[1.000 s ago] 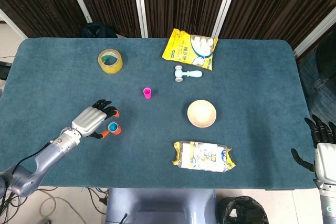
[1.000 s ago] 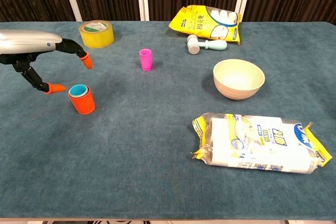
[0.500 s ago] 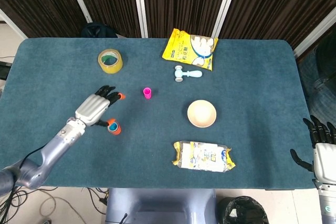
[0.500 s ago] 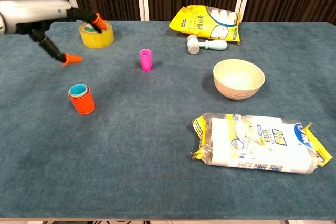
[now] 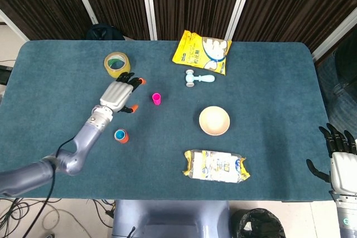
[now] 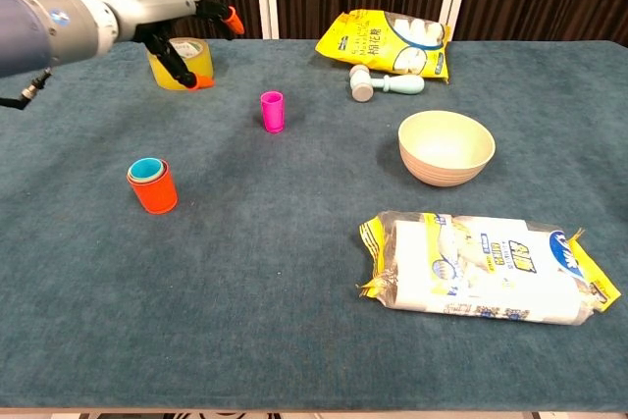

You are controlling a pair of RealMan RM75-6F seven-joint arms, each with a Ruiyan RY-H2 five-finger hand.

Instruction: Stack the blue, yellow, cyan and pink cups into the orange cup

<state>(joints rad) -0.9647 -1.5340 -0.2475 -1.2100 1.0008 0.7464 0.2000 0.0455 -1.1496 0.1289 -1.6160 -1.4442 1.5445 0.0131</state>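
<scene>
The orange cup (image 5: 121,136) (image 6: 153,186) stands on the left of the table with a cyan cup nested inside it; yellow shows at the rim in the chest view. The pink cup (image 5: 157,98) (image 6: 272,111) stands upright further back, toward the middle. My left hand (image 5: 120,94) (image 6: 186,22) hovers open with fingers spread, just left of the pink cup and apart from it. My right hand (image 5: 336,150) is open at the table's near right edge, holding nothing; the chest view does not show it.
A roll of yellow tape (image 5: 117,64) (image 6: 181,63) lies behind my left hand. A yellow snack bag (image 5: 202,52), a small toy hammer (image 5: 197,78), a cream bowl (image 5: 215,121) (image 6: 445,147) and a packet of wipes (image 5: 216,166) (image 6: 483,266) occupy the middle and right.
My left hand has risen from beside the orange cup and travelled back and right, reaching a spot near the pink cup. The cups have not moved.
</scene>
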